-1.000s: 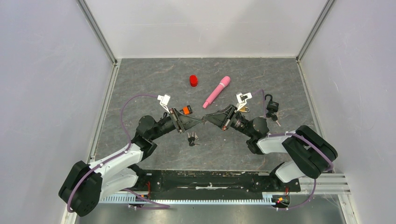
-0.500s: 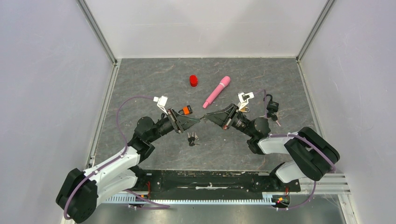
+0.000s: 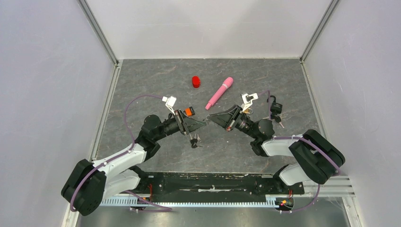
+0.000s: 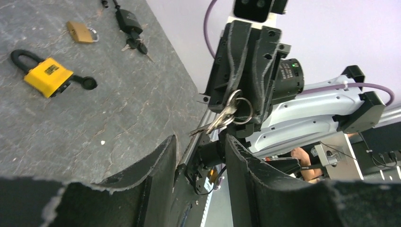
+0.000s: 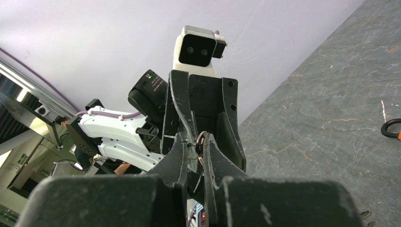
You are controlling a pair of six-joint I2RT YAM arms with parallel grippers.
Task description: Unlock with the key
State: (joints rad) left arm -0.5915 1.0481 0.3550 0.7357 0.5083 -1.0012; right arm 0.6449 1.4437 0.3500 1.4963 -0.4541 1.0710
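So the key (image 4: 218,119) is dangling off its ring (image 4: 244,109) up in the air between the two arms, and the ring is getting pinched by the right claw (image 5: 196,145). What I'm worrying about: the bunch is hanging loose and tilted. If the left claw (image 4: 201,146) is going in for a handover, it's probably catching the blade at an odd angle, or only the ring, and then the key is swinging around instead of pointing anywhere useful. And if the right one is letting go before the other has a solid pinch, the whole bunch is dropping. Claw-wise, the right is squeezing tight on the ring, fingers basically together. The left is sitting about half open, facing the key, holding nothing and touching nothing as far as I'm seeing. The yellow padlock (image 4: 47,75) is lying flat on the table (image 4: 118,109) with nobody touching it.
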